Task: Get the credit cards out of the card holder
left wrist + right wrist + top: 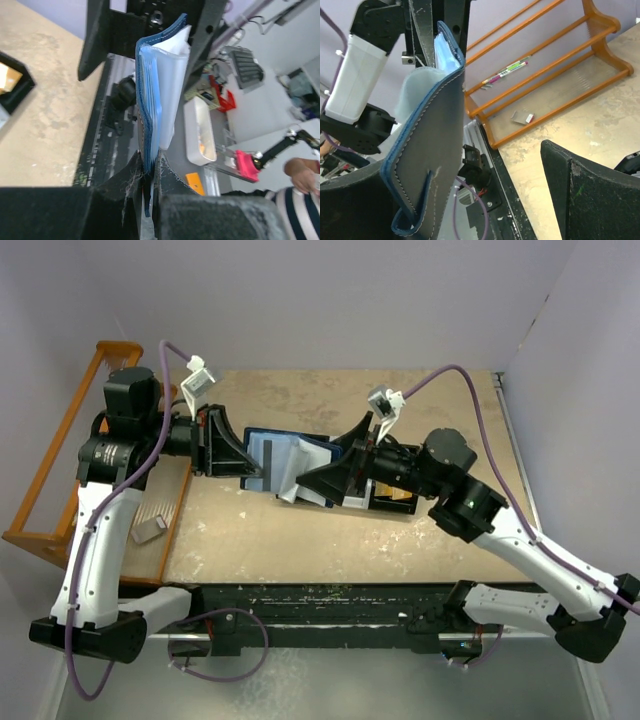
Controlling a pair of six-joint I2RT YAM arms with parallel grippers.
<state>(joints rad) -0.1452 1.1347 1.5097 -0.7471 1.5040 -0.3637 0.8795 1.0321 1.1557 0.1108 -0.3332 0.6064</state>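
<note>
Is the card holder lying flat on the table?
No, the card holder is clamped in the left gripper, raised clear of the table.

matt stitched leather card holder (427,165), glossy varnished wooden rack (570,102)

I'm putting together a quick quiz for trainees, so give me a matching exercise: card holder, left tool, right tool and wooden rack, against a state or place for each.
1. card holder
2. left tool
3. right tool
4. wooden rack

A. jaws wide apart
B. beside the left arm
C. dark blue, paler inside
D. clamped on the holder's edge

Pairs: 1-C, 2-D, 3-A, 4-B.
</note>
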